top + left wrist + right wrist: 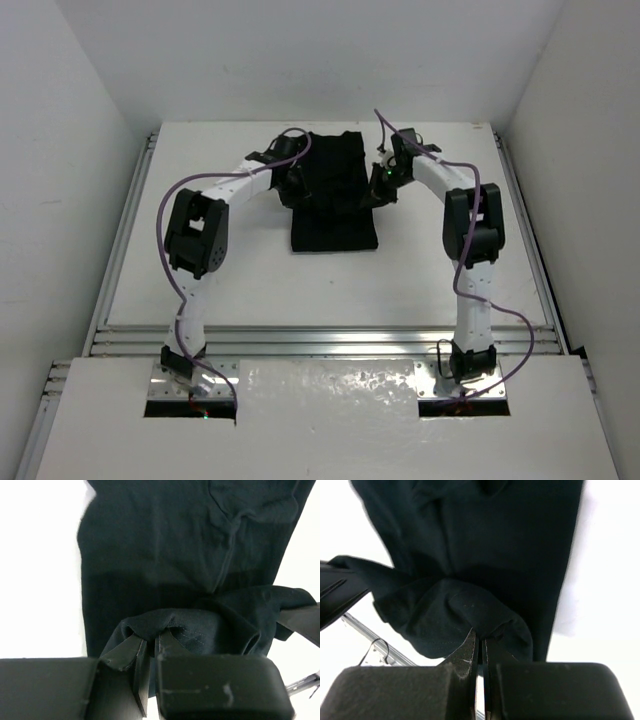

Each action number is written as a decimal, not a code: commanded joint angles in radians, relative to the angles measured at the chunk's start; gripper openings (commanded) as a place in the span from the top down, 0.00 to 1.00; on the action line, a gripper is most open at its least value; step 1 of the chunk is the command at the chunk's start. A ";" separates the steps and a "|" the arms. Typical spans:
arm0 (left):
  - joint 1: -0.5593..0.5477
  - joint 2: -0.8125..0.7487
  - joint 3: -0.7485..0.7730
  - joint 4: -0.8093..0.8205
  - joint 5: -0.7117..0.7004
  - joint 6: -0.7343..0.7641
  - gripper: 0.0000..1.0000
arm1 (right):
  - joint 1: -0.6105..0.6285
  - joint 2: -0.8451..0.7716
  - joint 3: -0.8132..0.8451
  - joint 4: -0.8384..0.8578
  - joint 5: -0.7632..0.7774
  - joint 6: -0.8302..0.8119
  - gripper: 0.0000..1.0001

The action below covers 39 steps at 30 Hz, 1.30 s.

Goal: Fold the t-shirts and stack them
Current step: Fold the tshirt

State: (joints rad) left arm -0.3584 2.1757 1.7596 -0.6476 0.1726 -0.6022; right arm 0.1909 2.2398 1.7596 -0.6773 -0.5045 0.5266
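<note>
A plain black t-shirt [334, 200] lies as a long narrow strip at the far middle of the white table [250, 280]. My left gripper [291, 186] is at its left edge and is shut on a pinched fold of the black t-shirt [165, 622], which is lifted off the table. My right gripper [377, 192] is at the right edge, shut on another raised fold of the black t-shirt [480, 615]. The cloth hangs between the two grippers. More of the shirt [165, 540] lies flat beyond the left gripper [151, 637], and likewise beyond the right gripper [481, 637].
Purple cables [170, 200] loop along both arms. Metal rails [320, 342] run across the near edge of the table and along its left side [125, 215]. White walls close in the left, right and back.
</note>
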 commanded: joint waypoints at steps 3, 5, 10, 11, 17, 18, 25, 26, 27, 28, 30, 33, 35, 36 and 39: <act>0.022 0.018 0.054 0.037 -0.025 -0.048 1.00 | -0.019 0.069 0.133 0.009 -0.028 -0.017 1.00; 0.025 0.021 0.055 0.046 -0.025 -0.059 1.00 | -0.024 0.076 0.141 0.015 -0.022 -0.013 1.00; 0.047 0.041 0.061 0.066 -0.009 -0.083 1.00 | -0.038 0.096 0.142 0.059 -0.025 0.004 0.89; 0.049 0.048 0.066 0.063 -0.005 -0.093 0.97 | -0.039 0.107 0.156 0.047 -0.028 0.001 0.86; 0.058 0.015 0.077 0.113 -0.004 -0.103 0.67 | -0.065 0.106 0.202 0.080 -0.071 0.048 0.37; 0.059 -0.008 0.078 0.132 0.004 -0.100 0.63 | -0.070 0.100 0.210 0.090 -0.081 0.061 0.35; 0.064 -0.125 0.062 0.270 -0.019 -0.067 0.54 | -0.065 -0.014 0.119 0.184 -0.169 0.081 0.01; 0.059 -0.175 -0.012 0.293 -0.018 -0.061 0.58 | -0.065 -0.101 0.042 0.300 -0.170 0.087 0.01; 0.052 -0.201 -0.049 0.340 -0.009 -0.054 0.60 | -0.065 -0.139 -0.091 0.356 -0.180 0.105 0.01; 0.047 -0.224 -0.087 0.354 -0.004 -0.038 0.63 | -0.062 -0.169 -0.135 0.427 -0.204 0.110 0.01; 0.032 -0.272 -0.166 0.355 0.020 -0.037 0.82 | -0.058 -0.209 -0.222 0.458 -0.264 0.121 0.01; -0.003 -0.326 -0.268 0.347 0.024 -0.053 1.00 | -0.025 -0.277 -0.377 0.507 -0.315 0.128 0.30; -0.028 -0.350 -0.352 0.379 0.036 -0.059 1.00 | -0.008 -0.307 -0.506 0.674 -0.335 0.194 0.63; -0.031 -0.347 -0.371 0.414 0.047 -0.068 1.00 | -0.008 -0.283 -0.518 0.723 -0.353 0.213 0.87; -0.033 -0.291 -0.405 0.489 0.128 -0.091 1.00 | -0.015 -0.150 -0.465 0.823 -0.425 0.271 1.00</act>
State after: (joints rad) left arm -0.3817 1.8492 1.3865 -0.2649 0.2234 -0.6682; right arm 0.1852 1.9961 1.2613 -0.0799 -0.8364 0.7246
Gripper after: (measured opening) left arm 0.003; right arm 0.009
